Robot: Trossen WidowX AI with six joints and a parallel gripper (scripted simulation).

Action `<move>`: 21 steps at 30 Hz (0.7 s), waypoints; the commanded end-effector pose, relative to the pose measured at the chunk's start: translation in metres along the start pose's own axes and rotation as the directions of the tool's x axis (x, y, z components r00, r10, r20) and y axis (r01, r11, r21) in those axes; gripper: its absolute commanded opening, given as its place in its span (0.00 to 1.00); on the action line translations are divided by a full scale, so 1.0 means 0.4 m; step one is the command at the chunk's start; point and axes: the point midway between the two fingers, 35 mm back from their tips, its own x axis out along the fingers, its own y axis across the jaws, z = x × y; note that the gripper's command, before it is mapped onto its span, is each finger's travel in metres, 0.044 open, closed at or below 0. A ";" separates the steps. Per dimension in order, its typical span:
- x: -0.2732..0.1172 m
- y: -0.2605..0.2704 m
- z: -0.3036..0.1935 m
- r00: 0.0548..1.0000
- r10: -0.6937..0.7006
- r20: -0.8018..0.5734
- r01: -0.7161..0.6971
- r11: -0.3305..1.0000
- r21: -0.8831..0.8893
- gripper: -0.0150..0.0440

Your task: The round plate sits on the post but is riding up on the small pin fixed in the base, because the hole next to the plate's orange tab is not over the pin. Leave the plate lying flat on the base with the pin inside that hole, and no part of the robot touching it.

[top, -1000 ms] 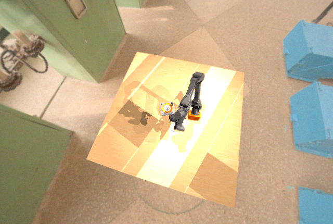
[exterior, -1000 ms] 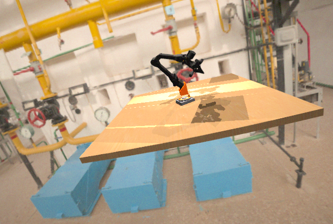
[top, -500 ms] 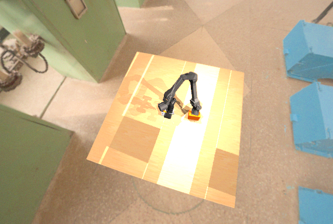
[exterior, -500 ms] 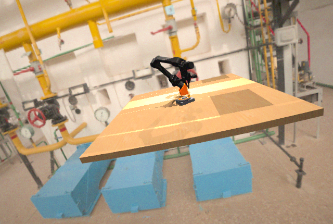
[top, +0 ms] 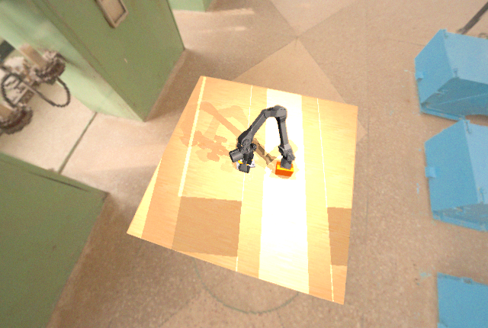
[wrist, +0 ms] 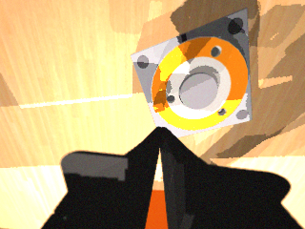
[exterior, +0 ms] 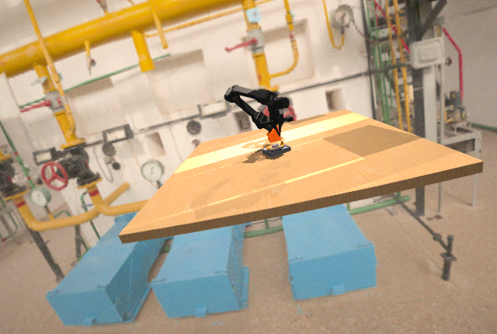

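Note:
The round plate [wrist: 238, 76] sits around the grey post [wrist: 199, 91] on the square base [wrist: 145, 72] [exterior: 276, 153] in the wrist view. Its ring looks yellow in sunlight and orange in shade, with several small holes. A darker orange patch, possibly the tab [wrist: 159, 106], is at its left lower rim beside a hole. I cannot tell whether the pin is in that hole, or how far the plate tilts. My gripper [wrist: 160, 131] is shut and empty; its tips appear just below the base's near edge in the wrist view, and their height above it is unclear. The arm mostly hides the plate in the top view.
The arm stands on an orange block [top: 284, 169] [exterior: 274, 135] close beside the base. Both are on the wooden table [top: 208, 222] [exterior: 321, 178]. Strong light stripes and the arm's shadows cross the table and the plate.

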 end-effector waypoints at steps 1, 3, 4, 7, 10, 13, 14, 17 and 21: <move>0.065 -0.003 -0.008 1.000 -0.016 -0.015 0.016 1.000 -0.013 0.25; 0.083 -0.003 -0.008 1.000 -0.017 -0.014 0.017 1.000 -0.013 0.25; 0.085 -0.003 -0.008 1.000 -0.017 -0.014 0.017 1.000 -0.013 0.25; 0.085 -0.003 -0.008 1.000 -0.017 -0.014 0.017 1.000 -0.013 0.25; 0.085 -0.003 -0.008 1.000 -0.017 -0.014 0.017 1.000 -0.013 0.25; 0.085 0.000 -0.004 1.000 -0.017 -0.014 0.017 1.000 -0.013 0.25; 0.085 0.002 -0.002 1.000 -0.017 -0.014 0.017 1.000 -0.013 0.25; 0.085 0.009 0.006 1.000 -0.017 -0.014 0.017 1.000 -0.013 0.25; 0.085 0.018 0.017 1.000 -0.017 -0.014 0.017 1.000 -0.013 0.25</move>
